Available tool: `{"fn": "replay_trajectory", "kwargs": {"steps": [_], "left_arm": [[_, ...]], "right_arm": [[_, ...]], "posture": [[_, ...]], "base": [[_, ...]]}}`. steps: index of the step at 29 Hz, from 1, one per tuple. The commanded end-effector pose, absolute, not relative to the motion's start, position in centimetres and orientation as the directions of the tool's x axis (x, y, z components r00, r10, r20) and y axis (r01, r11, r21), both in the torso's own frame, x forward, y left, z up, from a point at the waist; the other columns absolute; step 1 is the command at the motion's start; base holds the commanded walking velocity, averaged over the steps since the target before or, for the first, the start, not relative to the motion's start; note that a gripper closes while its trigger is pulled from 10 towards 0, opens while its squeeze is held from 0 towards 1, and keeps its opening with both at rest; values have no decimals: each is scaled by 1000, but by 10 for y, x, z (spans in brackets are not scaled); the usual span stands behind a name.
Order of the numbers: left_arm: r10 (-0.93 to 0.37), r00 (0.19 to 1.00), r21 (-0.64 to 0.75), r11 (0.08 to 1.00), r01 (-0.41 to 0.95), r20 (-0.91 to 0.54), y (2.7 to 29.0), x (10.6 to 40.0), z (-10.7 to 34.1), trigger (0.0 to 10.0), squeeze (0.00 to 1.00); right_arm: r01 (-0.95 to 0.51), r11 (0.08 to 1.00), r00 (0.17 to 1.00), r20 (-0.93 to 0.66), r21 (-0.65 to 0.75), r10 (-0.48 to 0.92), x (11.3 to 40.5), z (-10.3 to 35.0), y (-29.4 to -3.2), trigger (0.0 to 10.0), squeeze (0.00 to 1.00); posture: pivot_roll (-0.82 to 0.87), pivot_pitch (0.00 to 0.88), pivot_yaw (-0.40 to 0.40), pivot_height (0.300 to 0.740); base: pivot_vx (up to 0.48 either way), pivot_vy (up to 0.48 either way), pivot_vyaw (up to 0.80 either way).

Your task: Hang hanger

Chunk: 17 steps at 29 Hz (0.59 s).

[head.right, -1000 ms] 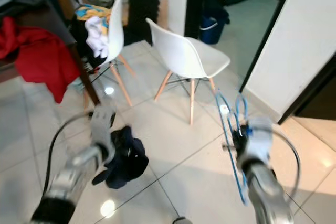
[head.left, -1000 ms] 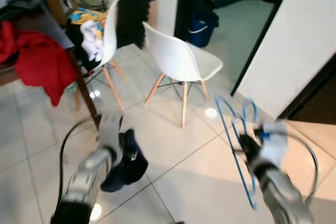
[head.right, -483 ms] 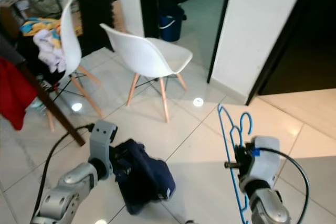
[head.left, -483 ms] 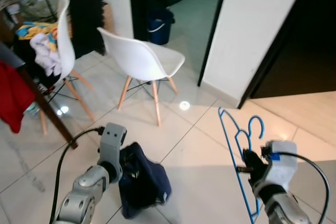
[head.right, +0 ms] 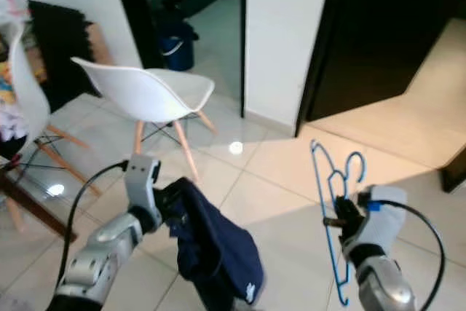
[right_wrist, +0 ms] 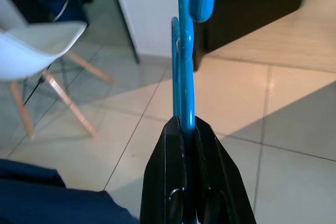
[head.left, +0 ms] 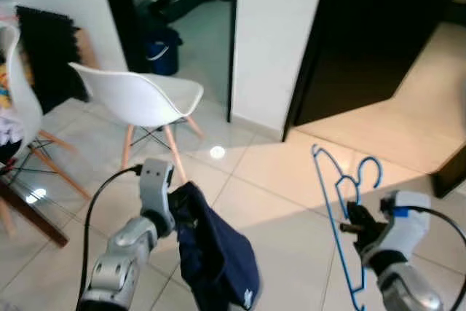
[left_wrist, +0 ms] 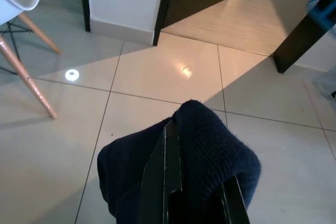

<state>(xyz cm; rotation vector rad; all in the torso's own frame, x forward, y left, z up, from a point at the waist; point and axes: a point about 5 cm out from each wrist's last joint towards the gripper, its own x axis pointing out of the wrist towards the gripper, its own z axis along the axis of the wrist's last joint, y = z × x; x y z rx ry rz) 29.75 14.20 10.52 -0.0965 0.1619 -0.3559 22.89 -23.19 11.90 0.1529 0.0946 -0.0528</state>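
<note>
Left eye view has swung from the chairs toward a dark doorway point(head.left: 364, 27), suggesting transit: right gripper point(head.left: 354, 227) still clamps the blue hanger point(head.left: 336, 202), left gripper point(head.left: 178, 213) clutches navy clothing point(head.left: 215, 253).

A thin blue hanger point(head.left: 342, 213) stands upright, pinched at mid-frame between the right claw point(head.left: 354, 225) fingers, hook above it.

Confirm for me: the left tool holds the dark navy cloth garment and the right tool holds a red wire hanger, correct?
Not quite. The thin wire hanger in the right tool is blue, not red, as the right wrist view shows. The left tool does hold the dark navy cloth garment.
</note>
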Motion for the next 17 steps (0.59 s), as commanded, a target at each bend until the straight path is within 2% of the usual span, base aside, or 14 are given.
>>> {"fn": "replay_trajectory", "kwargs": {"steps": [1, 11, 17], "left_arm": [[-344, 930, -124, 936, 328, -134, 146, 297, 106, 10000, 0], [-305, 946, -139, 947, 290, -109, 156, 296, 111, 10000, 0], [-301, 948, -128, 949, 287, -107, 153, 297, 111, 10000, 0]], "right_arm": [[47, 984, 992, -120, 169, -27, 226, 115, -229, 10000, 0], [10, 979, 993, -118, 204, 14, 230, 118, -231, 10000, 0], [7, 979, 991, -131, 205, 21, 233, 115, -232, 10000, 0]], "posture": [[-95, 164, 17, 740], [-52, 195, -10, 740], [-61, 198, -20, 740]], "base": [[0, 0, -769], [0, 0, -772], [0, 0, -775]]}}
